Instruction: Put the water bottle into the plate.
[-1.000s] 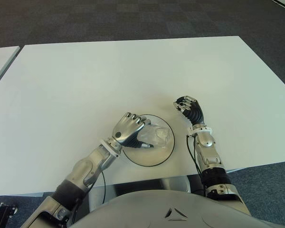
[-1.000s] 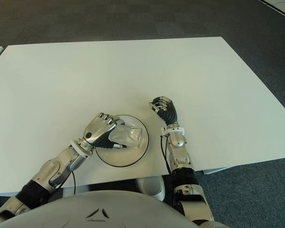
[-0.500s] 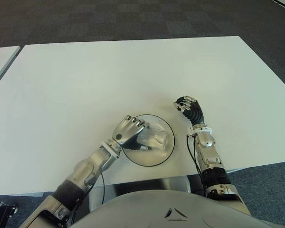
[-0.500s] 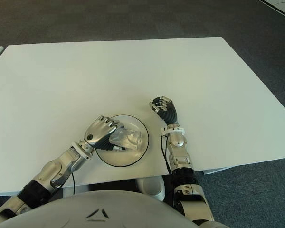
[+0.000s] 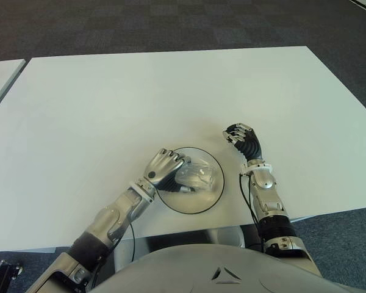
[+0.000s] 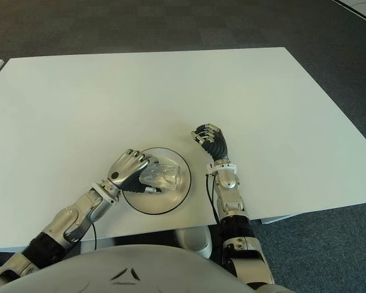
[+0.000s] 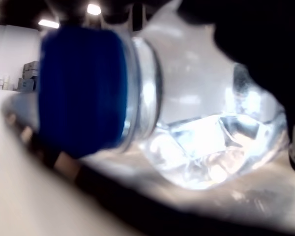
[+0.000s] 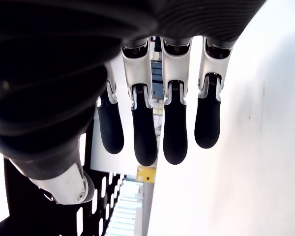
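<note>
A clear plastic water bottle [image 5: 198, 176] with a blue cap [image 7: 81, 88] lies on its side in the round white plate [image 5: 208, 198] with a dark rim, near the table's front edge. My left hand [image 5: 165, 169] is over the plate's left part, fingers curled around the bottle. In the left wrist view the bottle fills the frame, with its underside on the plate. My right hand [image 5: 243, 137] shows just right of the plate, with relaxed fingers [image 8: 169, 137] holding nothing.
The white table [image 5: 140, 97] stretches far back and to both sides. Its front edge runs just below the plate. A second white table's corner [image 5: 0, 76] shows at the far left. Dark carpet lies beyond.
My left hand has sunk a little and drawn slightly toward the front with the bottle, which now lies lower in the plate. The right hand has stayed still.
</note>
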Controlling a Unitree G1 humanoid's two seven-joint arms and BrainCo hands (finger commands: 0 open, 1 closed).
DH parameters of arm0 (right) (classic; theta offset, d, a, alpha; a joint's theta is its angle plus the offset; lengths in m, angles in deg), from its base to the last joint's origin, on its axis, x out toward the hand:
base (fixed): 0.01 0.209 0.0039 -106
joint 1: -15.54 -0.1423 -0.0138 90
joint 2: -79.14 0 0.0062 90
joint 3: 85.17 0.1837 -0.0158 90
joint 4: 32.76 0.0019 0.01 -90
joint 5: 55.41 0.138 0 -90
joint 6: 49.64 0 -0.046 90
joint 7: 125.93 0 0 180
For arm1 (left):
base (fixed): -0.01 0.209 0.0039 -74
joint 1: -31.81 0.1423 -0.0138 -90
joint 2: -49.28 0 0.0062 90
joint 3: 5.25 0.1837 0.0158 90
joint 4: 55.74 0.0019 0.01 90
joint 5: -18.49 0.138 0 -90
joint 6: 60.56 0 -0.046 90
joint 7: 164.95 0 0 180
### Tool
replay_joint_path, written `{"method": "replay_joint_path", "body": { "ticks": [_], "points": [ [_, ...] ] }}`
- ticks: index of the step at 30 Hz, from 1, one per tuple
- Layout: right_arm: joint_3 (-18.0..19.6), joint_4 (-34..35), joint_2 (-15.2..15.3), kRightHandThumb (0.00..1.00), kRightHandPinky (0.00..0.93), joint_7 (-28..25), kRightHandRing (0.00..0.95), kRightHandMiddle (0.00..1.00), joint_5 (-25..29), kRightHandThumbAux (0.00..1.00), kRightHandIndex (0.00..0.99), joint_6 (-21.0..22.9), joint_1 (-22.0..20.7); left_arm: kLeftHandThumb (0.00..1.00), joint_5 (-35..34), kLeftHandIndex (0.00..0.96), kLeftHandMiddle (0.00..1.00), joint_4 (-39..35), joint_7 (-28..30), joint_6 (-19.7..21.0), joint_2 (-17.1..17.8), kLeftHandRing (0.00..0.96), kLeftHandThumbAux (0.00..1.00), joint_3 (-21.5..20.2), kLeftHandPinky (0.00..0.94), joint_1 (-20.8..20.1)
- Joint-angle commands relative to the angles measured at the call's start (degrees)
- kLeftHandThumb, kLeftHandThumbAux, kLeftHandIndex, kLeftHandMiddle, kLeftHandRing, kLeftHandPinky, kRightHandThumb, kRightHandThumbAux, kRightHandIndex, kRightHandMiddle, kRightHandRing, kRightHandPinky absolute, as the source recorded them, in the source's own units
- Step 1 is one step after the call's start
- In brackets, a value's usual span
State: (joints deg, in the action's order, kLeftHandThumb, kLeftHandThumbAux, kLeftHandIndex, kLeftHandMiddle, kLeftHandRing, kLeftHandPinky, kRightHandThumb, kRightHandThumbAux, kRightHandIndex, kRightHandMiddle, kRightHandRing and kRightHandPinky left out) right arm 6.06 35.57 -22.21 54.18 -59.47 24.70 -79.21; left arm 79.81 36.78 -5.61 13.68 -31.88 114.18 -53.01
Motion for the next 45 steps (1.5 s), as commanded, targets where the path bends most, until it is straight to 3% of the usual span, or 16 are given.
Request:
{"method": "replay_joint_path", "body": {
  "ticks": [1, 4, 7, 17, 20, 22, 25, 31, 45],
  "points": [
    [-0.08, -0.67, -0.30, 0.703, 0.495, -0.09, 0.488, 0.489, 0.35, 0.735, 0.424, 0.30, -0.15, 0.622, -0.45, 0.290, 0.415, -0.74, 1.41, 0.28, 0.65, 0.487, 0.630, -0.34, 0.481, -0.92],
    [-0.10, -0.81, -0.33, 0.702, 0.493, -0.01, 0.486, 0.487, 0.27, 0.735, 0.424, 0.52, -0.36, 0.480, -0.66, 0.200, 0.342, -0.94, 2.85, 0.42, 1.04, 0.364, 0.628, -0.42, 0.366, -1.12],
    [-0.17, -1.17, -0.39, 0.703, 0.493, 0.30, 0.485, 0.487, -0.01, 0.735, 0.424, 0.79, -0.70, 0.404, -1.65, 0.157, 0.304, -1.04, 4.35, 0.50, 1.09, 0.315, 0.647, -0.83, 0.333, -1.18],
    [-0.23, -2.21, -0.51, 0.707, 0.493, 1.23, 0.484, 0.492, -0.53, 0.735, 0.425, 1.84, -1.67, 0.318, -4.53, 0.116, 0.249, -1.41, 6.85, 0.10, 1.10, 0.249, 0.707, -1.90, 0.263, -1.33],
    [-0.24, -2.32, -0.59, 0.707, 0.488, 1.76, 0.480, 0.490, -0.74, 0.735, 0.425, 2.30, -1.89, 0.259, -4.90, 0.094, 0.201, -1.86, 8.29, 0.20, 1.40, 0.189, 0.724, -2.17, 0.165, -1.33],
    [-0.27, -2.41, -0.61, 0.708, 0.493, 1.73, 0.480, 0.491, -0.63, 0.735, 0.426, 2.02, -1.95, 0.150, -4.96, 0.063, 0.138, -2.24, 9.14, 0.32, 1.67, 0.118, 0.726, -2.29, 0.067, -1.29],
    [-0.27, -2.55, -0.65, 0.710, 0.491, 1.41, 0.479, 0.490, -0.26, 0.735, 0.426, 1.59, -1.97, 0.053, -5.31, 0.023, 0.055, -2.67, 9.96, 0.17, 2.01, 0.039, 0.694, -2.56, 0.022, -1.11],
    [-0.22, -2.67, -0.72, 0.710, 0.489, 1.38, 0.477, 0.485, -0.09, 0.735, 0.425, 1.57, -1.97, 0.005, -6.15, 0.002, 0.005, -2.81, 10.33, -0.51, 2.23, 0.004, 0.623, -2.85, 0.002, -0.91],
    [-0.14, -2.98, -1.00, 0.710, 0.482, 1.42, 0.474, 0.480, 0.17, 0.736, 0.424, 1.79, -2.25, 0.024, -5.27, 0.000, 0.000, -1.17, 4.80, -4.19, 3.54, 0.000, 0.437, -3.04, 0.000, -1.55]
  ]
}}
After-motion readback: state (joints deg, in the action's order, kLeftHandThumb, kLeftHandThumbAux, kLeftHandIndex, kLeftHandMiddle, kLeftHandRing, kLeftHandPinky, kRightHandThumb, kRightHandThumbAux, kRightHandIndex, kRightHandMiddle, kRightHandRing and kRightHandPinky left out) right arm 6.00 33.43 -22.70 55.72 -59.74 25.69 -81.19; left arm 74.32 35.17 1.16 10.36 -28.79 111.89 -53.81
